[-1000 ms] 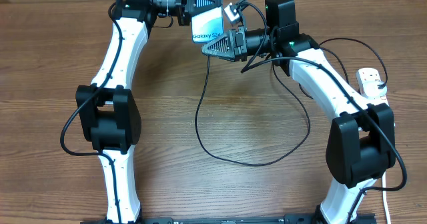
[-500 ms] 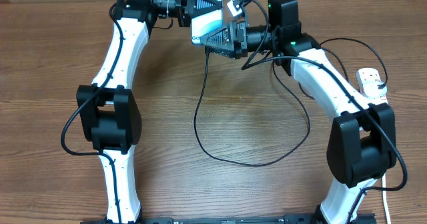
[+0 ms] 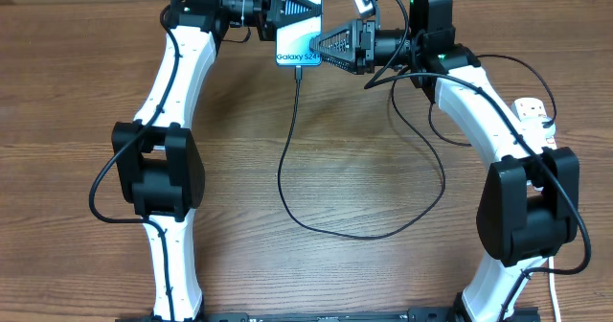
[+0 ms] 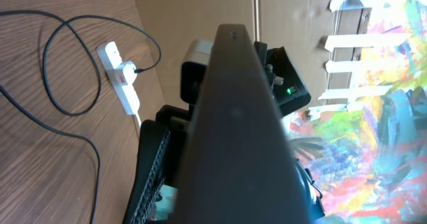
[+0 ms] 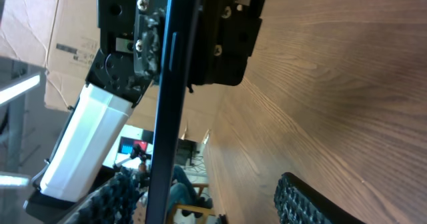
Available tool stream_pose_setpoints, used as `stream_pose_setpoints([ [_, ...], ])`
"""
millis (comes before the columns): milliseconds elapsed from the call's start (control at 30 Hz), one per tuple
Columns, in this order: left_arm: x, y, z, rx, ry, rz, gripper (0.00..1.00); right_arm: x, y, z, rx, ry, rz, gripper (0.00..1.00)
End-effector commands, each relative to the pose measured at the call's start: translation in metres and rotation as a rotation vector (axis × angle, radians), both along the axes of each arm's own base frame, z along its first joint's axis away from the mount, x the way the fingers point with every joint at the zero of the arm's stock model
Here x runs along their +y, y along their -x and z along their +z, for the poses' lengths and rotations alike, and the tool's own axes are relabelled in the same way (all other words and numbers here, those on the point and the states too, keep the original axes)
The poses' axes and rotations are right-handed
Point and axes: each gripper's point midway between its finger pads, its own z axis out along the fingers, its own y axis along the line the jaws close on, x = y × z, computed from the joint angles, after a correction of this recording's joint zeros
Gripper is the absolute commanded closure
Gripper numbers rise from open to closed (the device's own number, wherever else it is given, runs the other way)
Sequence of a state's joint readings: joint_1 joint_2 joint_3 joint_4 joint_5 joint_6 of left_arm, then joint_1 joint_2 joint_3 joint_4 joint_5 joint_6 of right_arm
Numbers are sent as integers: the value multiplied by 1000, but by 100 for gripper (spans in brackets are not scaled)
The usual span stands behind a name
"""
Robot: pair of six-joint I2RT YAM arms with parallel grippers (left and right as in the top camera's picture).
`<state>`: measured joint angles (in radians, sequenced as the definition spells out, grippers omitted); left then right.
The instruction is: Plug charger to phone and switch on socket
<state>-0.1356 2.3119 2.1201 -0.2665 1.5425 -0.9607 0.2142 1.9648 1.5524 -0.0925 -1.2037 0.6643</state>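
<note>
The phone (image 3: 299, 49) is held up at the far edge of the surface (image 3: 57, 169), clear of the wood, with its blue-cyan screen facing the overhead camera and the words "Galaxy S24" readable near its lower end. The left end effector (image 3: 292, 6) is clamped on it: in the right wrist view its black blocks sit against both faces of the phone's thin dark edge. The right end effector (image 3: 324, 46) sits just beside the phone's right side, near its lower corner. Its two ribbed fingers stand apart, and in its own camera the phone's edge runs between them, closer to one finger than the other; whether either finger touches the phone cannot be told. The charger (image 3: 282, 173) reaches the middle of the phone's lower edge, where its tip meets the casing. From there the thin black cable drops toward the centre of the surface, bends in a wide loop and climbs back toward the right side. The socket (image 3: 533, 114) lies flat at the right edge of the surface, well apart from the phone and partly covered from above by the right arm (image 3: 479, 121). In the left wrist view it shows as a white strip with red marks and a small black plug (image 4: 135, 69) seated in it. The position of its switches cannot be made out.
</note>
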Motion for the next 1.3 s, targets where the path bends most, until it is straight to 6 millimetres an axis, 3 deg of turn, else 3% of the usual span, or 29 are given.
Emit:
stream_pose_setpoints([
  [0,-11,19,24,-66,26,-61,96,1,-1,15,-54,-11,4,36],
  [100,-18,22,24,-67,26,-76,96,2,-1,17,-70,-14,4,44],
  [200,-23,25,24,-67,27,-86,96,2,-1,17,-70,-14,4,63],
  [367,-32,31,24,-67,27,-106,96,2,-2,17,-75,-15,4,75],
  [400,-34,32,24,-66,28,-109,96,2,-2,18,-78,-16,4,81],
  [567,-37,33,24,-84,31,-116,96,1,-2,18,-80,-16,4,95],
  [700,-37,33,24,-94,32,-114,94,1,-2,18,-81,-16,4,96],
  [900,-37,32,23,-130,36,-111,51,1,-2,18,-80,-16,4,96],
  [967,-37,30,23,-132,31,-100,30,1,-2,18,-80,-16,4,96],
  [1000,-37,29,23,-135,29,-95,24,1,-2,18,-80,-16,4,96],
  [1167,-27,14,19,-150,4,-23,13,1,0,12,-35,-4,0,96],
  [1267,-16,2,17,-153,-15,35,4,-2,-1,-3,39,35,-32,96],
])
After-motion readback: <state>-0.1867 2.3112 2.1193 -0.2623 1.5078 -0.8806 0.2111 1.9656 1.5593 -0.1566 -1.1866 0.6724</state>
